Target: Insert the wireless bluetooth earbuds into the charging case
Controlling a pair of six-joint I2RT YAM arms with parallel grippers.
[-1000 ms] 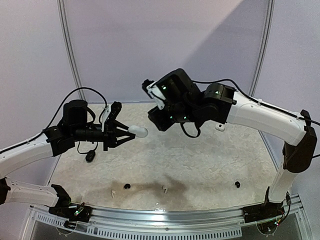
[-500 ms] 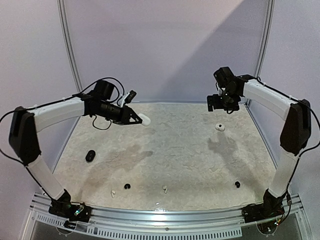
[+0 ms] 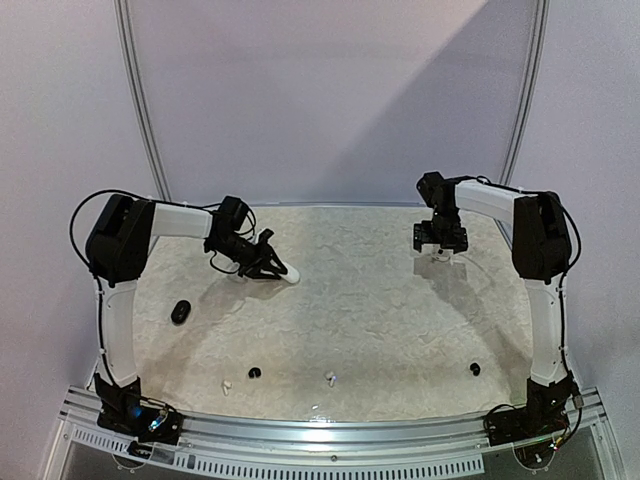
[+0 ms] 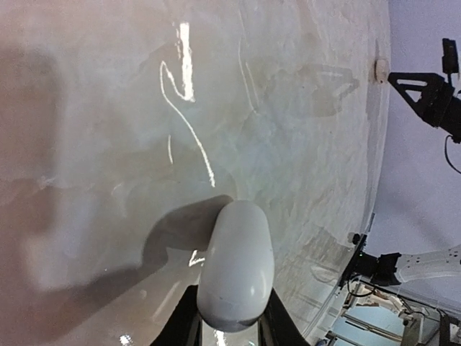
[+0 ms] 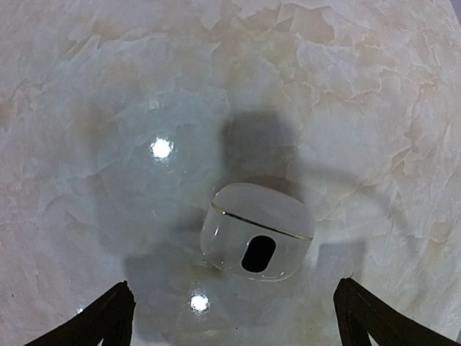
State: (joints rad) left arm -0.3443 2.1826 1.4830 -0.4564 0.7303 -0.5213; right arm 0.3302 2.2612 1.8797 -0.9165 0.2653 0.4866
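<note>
Cream marbled tabletop (image 3: 380,320), lilac walls (image 3: 300,90), white case (image 4: 236,263)

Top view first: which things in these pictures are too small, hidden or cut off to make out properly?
- Top view: white earbud and black earbud are mere specks; shapes too small to read.
- Top view: black case, open or shut, too small to tell.
</note>
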